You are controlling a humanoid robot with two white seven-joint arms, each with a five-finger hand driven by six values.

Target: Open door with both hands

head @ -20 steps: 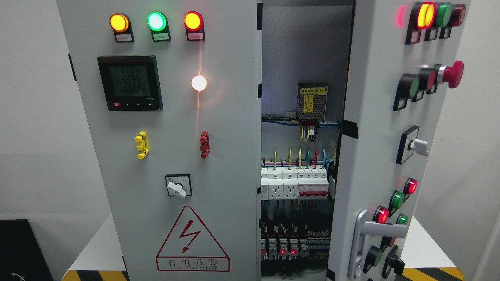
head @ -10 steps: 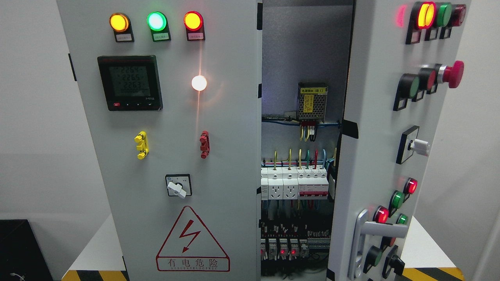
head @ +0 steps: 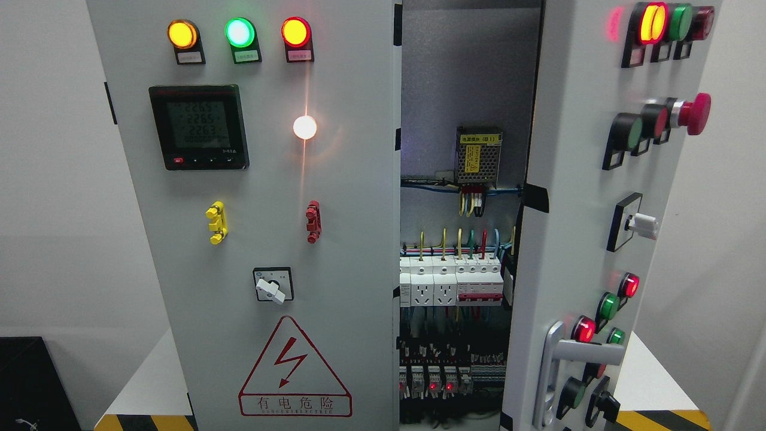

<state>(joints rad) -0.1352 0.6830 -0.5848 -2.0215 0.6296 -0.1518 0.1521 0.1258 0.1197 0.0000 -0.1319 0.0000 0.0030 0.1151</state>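
at the far left a black box [head: 24, 383] is sitting low beside the electrical cabinet, on the floor side of the white tabletop [head: 152, 374] that is carrying the cabinet. the left door [head: 251, 239] is standing shut, showing three lit indicator lamps [head: 239, 33] along its top, a digital meter [head: 199, 127] below them, and a high-voltage warning triangle [head: 294, 371] near its bottom edge. right of that door, the cabinet interior [head: 458, 269] is lying exposed, with rows of circuit breakers [head: 452, 284] and coloured wiring. further right, the right door [head: 598, 227] is hanging swung outward, its silver lever handle [head: 568, 359] sitting low on it and a red emergency stop button [head: 694, 112] sticking out higher up.

neither robot hand is showing anywhere in view, so whether either one is spread, curled or holding anything cannot be told.

judging from this, the right door is looking well open while the left one is remaining to be pulled. the risk is a hand coming in blind and brushing the live breakers, or knocking the emergency stop or a selector switch on the protruding door face.

compared with the earlier frames, nothing visible is changing: both doors are keeping the same angle.
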